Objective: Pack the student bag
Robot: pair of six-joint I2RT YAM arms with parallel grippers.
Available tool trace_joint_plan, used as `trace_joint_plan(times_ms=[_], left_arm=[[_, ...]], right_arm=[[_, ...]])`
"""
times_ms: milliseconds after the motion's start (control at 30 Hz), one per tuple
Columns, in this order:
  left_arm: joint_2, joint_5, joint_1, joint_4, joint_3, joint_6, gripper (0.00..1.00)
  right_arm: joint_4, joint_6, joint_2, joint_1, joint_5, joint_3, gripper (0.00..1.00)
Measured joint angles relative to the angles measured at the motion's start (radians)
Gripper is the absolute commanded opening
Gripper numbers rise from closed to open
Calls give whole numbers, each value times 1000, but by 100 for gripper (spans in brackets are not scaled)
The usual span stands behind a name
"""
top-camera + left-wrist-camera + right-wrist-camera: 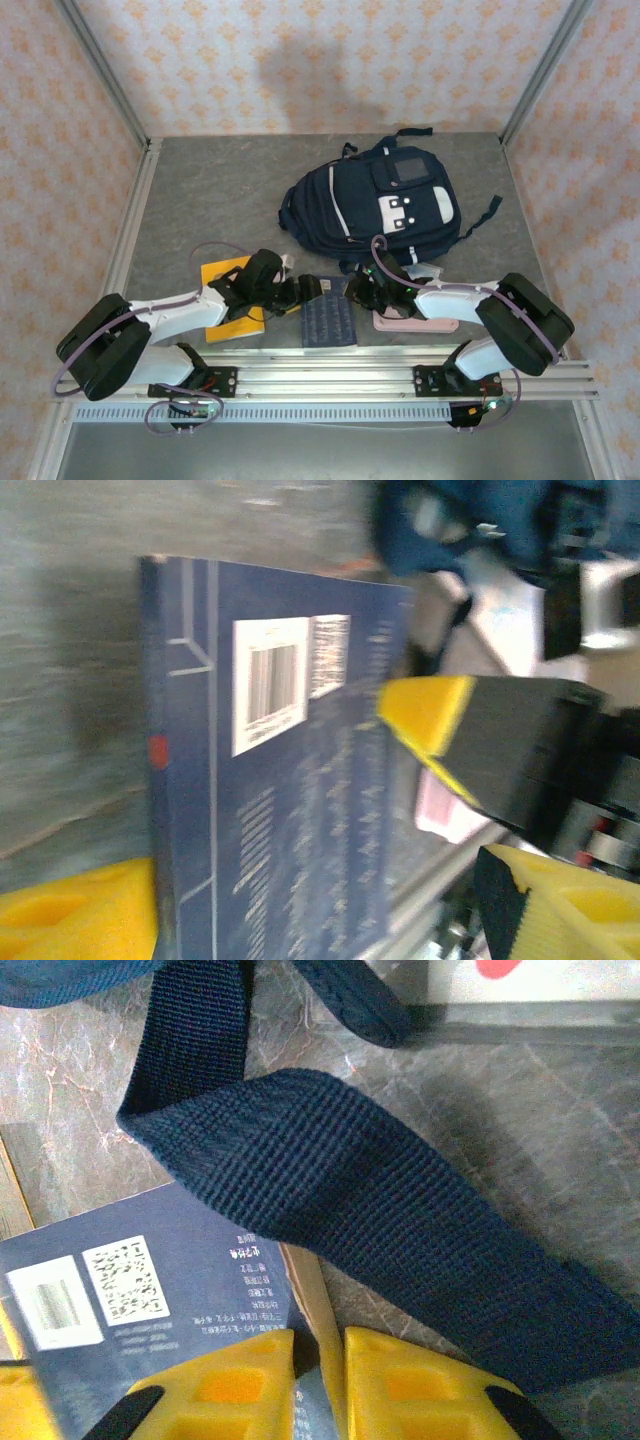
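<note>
Right gripper (320, 1345): fingers nearly together. The right edge of the navy book (130, 1280) ran into the slit between them, which read as a pinch on that edge. Left gripper (300, 885): jaws wide apart, straddling the same book; couldn't tell if the pads touched it. Strap (350, 1190) lay over the book's far corner, just ahead of the right fingers.

Bag (365, 205) sat centre-right in the top view, front up, just beyond both grippers, with no opening visible.

Progress: early, I'd say. Navy book, yellow book (222, 272) and pink pencil case were all out on the table (200, 190), lower centre. Left to do: open the bag, load the books and pencil case.

Pose: both arms reached in low from the lower corners, wrists meeting at the navy book's top edge. Left forearm was over the yellow book, right wrist over the pink pencil case.
</note>
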Motion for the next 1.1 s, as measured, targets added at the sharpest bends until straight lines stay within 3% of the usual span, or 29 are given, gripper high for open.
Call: trace_joint_plan(times_ms=[233,500,700,867,1000,1100], left_arm=[[-18,29,-18,144,0,-24,78],[58,31,-18,161,2,-18,66],[179,32,-18,162,4,-15,39],[218,33,-18,134,36,18,0],[180,30,-19,45,100,84,0],[100,19,-18,-50,134,138,0]], right_arm=[[32,7,0,-2,15,-4,18],[36,7,0,-2,34,-4,18],[35,7,0,-2,37,-4,18],[25,3,-6,-5,43,-3,19],[-35,-16,-61,-11,68,-3,21],[-113,-55,-142,-11,78,-1,30]])
